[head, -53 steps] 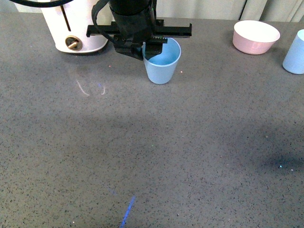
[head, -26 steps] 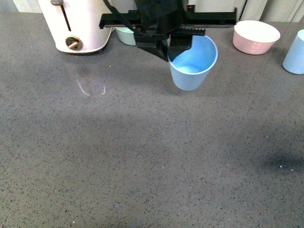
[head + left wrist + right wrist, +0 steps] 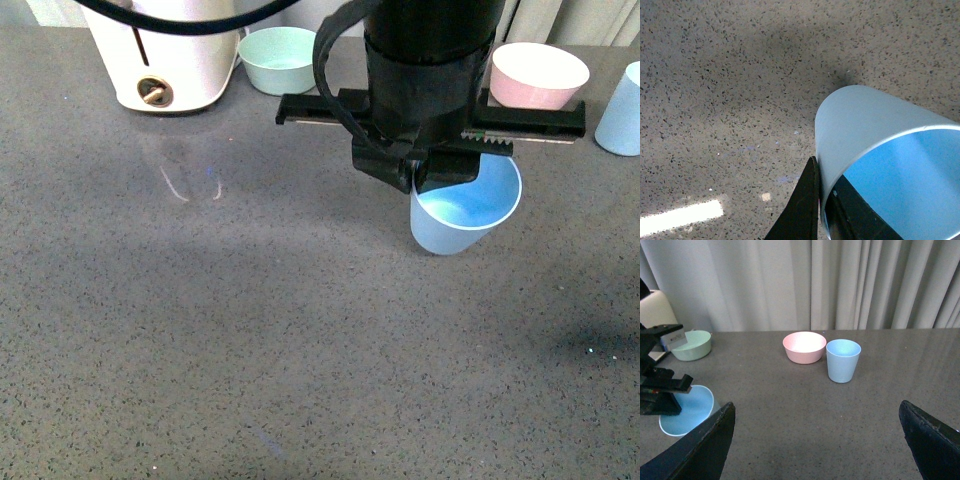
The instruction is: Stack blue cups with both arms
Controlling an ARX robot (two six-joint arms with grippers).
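Note:
One blue cup (image 3: pixel 468 216) hangs above the grey counter, tilted, its rim pinched by my left gripper (image 3: pixel 436 182), which is shut on it. In the left wrist view one finger lies outside the cup wall (image 3: pixel 860 120) and one inside; the gripper (image 3: pixel 822 202) grips the rim. The other blue cup (image 3: pixel 620 108) stands upright at the far right edge, next to the pink bowl. The right wrist view shows that cup (image 3: pixel 842 360) ahead of my right gripper (image 3: pixel 817 450), which is open wide with nothing in it, and the held cup (image 3: pixel 687 410) off to one side.
A pink bowl (image 3: pixel 538 78) sits at the back right, touching distance from the standing cup. A sage-green bowl (image 3: pixel 280 58) and a white appliance (image 3: pixel 160 60) stand at the back left. Grey curtains (image 3: pixel 840 285) hang behind the counter.
My left arm has carried the blue cup from the back centre to the right and nearer the front, closer to the standing cup. The green bowl has come into view behind it.

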